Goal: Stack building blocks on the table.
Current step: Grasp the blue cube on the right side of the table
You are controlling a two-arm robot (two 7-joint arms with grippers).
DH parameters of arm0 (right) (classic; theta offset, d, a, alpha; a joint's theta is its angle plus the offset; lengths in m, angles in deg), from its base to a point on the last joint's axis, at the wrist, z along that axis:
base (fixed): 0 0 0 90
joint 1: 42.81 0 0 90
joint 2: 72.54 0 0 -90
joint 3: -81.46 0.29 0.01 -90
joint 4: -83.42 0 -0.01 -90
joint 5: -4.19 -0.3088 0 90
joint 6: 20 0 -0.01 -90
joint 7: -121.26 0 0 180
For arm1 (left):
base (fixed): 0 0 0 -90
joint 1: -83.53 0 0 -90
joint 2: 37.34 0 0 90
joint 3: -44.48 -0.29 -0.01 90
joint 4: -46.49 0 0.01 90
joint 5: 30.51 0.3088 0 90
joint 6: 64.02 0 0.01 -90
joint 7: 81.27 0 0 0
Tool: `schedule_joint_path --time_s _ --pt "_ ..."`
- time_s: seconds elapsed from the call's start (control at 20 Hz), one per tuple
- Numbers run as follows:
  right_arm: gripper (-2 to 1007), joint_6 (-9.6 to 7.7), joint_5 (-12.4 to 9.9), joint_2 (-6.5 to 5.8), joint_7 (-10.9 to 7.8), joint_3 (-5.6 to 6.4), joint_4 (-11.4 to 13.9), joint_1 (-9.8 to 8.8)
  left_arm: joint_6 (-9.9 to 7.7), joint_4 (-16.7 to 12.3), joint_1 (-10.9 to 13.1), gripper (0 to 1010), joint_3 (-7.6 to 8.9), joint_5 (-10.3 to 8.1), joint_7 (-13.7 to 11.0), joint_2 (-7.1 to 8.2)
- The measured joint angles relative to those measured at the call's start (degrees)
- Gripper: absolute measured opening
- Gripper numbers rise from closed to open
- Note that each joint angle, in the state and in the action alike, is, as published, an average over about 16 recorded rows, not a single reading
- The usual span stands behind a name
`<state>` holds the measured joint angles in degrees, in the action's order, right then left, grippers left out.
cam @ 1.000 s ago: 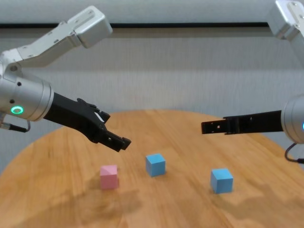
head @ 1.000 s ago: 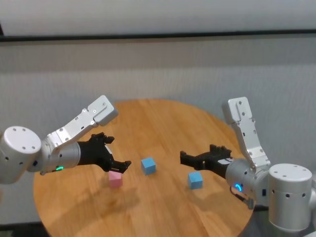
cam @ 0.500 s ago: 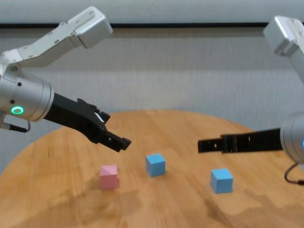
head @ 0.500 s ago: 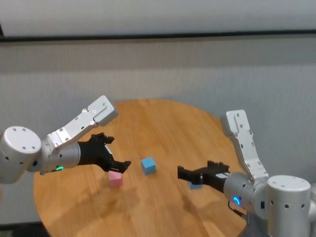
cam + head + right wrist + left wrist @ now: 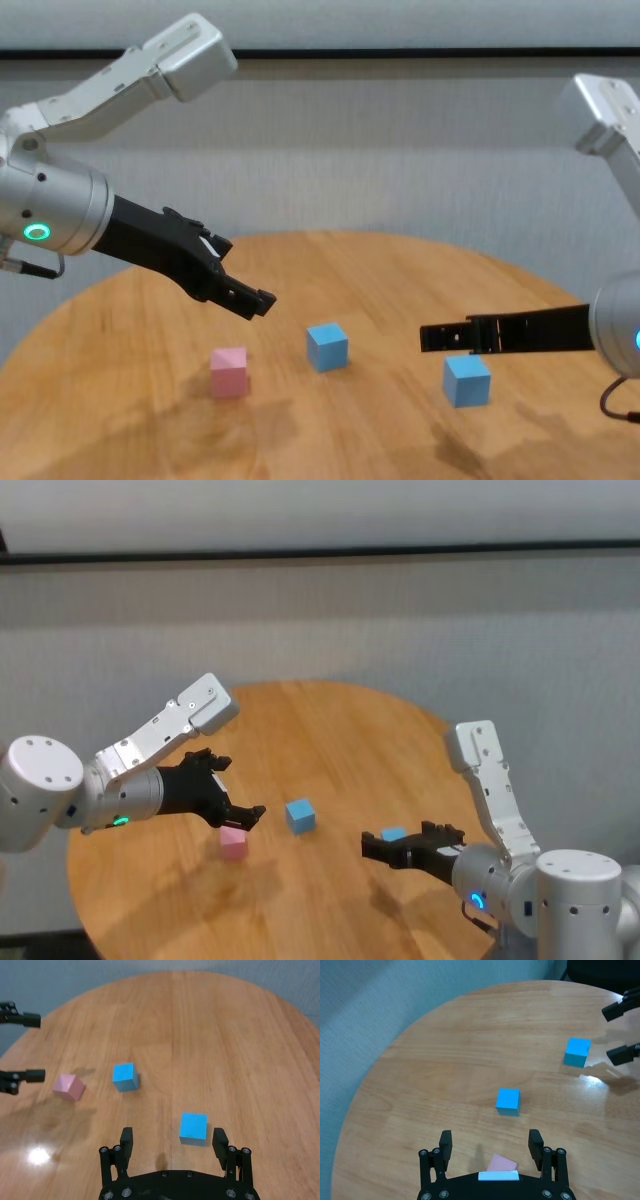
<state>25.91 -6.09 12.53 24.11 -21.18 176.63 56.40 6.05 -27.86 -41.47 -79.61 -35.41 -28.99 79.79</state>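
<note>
My right wrist view shows the right gripper (image 5: 174, 1144) spread above a blue block (image 5: 193, 1128) (head view half hides it); left gripper (image 5: 247, 296) spread, hovering over pink block (image 5: 229, 371)

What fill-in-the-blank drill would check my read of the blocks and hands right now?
1. The block on the table nearest the left hand is coloured ____.
2. The number of blocks stacked on another block is ____.
3. The right hand, fingers open, is lined up on a block coloured ____.
4. The middle blue block lies between the pink block and the other ____ block.

Missing words: pink; zero; blue; blue
</note>
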Motion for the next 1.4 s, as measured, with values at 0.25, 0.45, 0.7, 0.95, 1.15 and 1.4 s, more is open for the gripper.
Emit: schedule_joint_path --time_s 0.25,0.45,0.7,0.95,1.15,1.4 --pt "1000 0.47 0.86 0.26 -0.33 -0.23 -1.36 0.13 0.0 0.02 -0.02 1002 0.0 0.0 0.0 -0.01" --pt "1000 0.68 1.61 0.46 -0.53 -0.46 -2.26 0.3 0.0 0.04 -0.02 1002 0.0 0.0 0.0 -0.02" --pt "1000 0.9 2.45 0.74 -0.71 -0.59 -3.22 0.52 0.0 0.05 -0.03 1002 0.0 0.0 0.0 -0.02" --pt "1000 1.23 3.33 1.07 -0.75 -0.58 -3.91 0.71 0.0 0.05 -0.03 1002 0.0 0.0 0.0 -0.02" --pt "1001 1.44 3.99 1.4 -0.75 -0.5 -4.45 0.88 0.0 0.05 -0.03 1002 0.0 0.0 0.0 -0.02" --pt "1001 1.64 4.91 1.8 -0.71 -0.39 -5.17 1.18 0.0 0.05 -0.03 1002 0.0 0.0 0.0 -0.02"
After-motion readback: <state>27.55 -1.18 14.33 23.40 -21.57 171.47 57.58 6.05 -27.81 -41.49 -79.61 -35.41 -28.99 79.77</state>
